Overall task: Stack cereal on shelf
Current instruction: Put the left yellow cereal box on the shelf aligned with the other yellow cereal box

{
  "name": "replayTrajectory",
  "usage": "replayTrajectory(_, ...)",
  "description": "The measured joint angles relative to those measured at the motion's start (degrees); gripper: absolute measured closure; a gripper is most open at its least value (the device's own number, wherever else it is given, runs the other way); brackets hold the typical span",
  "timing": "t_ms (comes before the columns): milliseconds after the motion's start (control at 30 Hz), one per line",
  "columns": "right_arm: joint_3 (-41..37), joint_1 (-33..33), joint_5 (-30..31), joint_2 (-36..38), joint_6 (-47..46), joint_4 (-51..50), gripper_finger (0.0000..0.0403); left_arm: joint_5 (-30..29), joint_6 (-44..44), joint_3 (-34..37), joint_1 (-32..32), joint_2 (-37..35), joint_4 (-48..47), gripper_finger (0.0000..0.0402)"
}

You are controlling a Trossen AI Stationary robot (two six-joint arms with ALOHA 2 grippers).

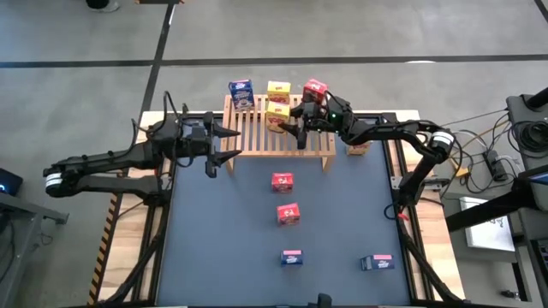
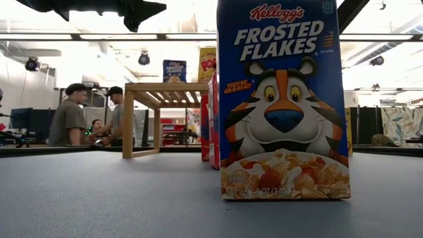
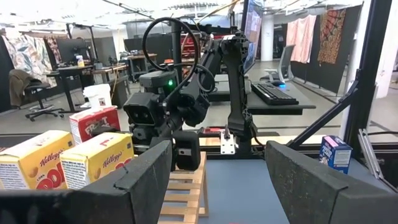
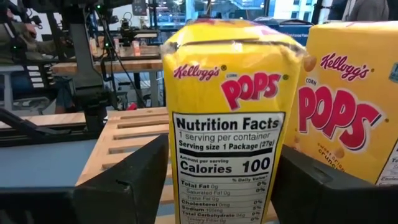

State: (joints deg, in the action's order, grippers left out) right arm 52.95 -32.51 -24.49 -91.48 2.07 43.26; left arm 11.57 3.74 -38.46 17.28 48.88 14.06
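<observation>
The light wooden shelf (image 1: 278,137) stands at the table's far middle. On its slats a blue box (image 1: 241,92), a yellow box (image 1: 278,88) and a red box (image 1: 314,90) stand along the far edge. My right gripper (image 1: 294,120) is over the shelf, opening around a second yellow Corn Pops box (image 4: 227,112). My left gripper (image 1: 229,142) hovers open at the shelf's left end, touching nothing. Two red boxes (image 1: 282,181) (image 1: 288,214) and two blue ones (image 1: 292,257) (image 1: 377,263) rest on the dark mat. My right gripper has the yellow box (image 1: 276,112) between its two opening fingers (image 4: 134,180), one at each broad face, with the narrow nutrition panel (image 4: 227,155) facing the wrist. It reaches in level from the table's right side. The box is upright over the slats; its bottom is hidden.
The nearest blue Frosted Flakes box (image 2: 284,99) fills much of the low view, with the red boxes (image 2: 213,119) behind it. A brownish object (image 1: 358,147) lies right of the shelf under the right arm. People stand in the room beyond the table (image 2: 69,122).
</observation>
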Motion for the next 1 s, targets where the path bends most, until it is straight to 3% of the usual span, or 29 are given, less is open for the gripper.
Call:
replayTrajectory(500, 0.0, 1.2, 0.0, 3.0, -2.1, -0.1, 0.0133, 0.0, -3.8, 0.0, 0.0, 0.0, 0.0, 0.0159)
replayTrajectory(1000, 0.0, 2.6, 5.2, 11.2, 3.5, -13.1, 0.0131, 0.0, -6.8, 0.0, -0.1, 0.0, 0.0, 0.0159)
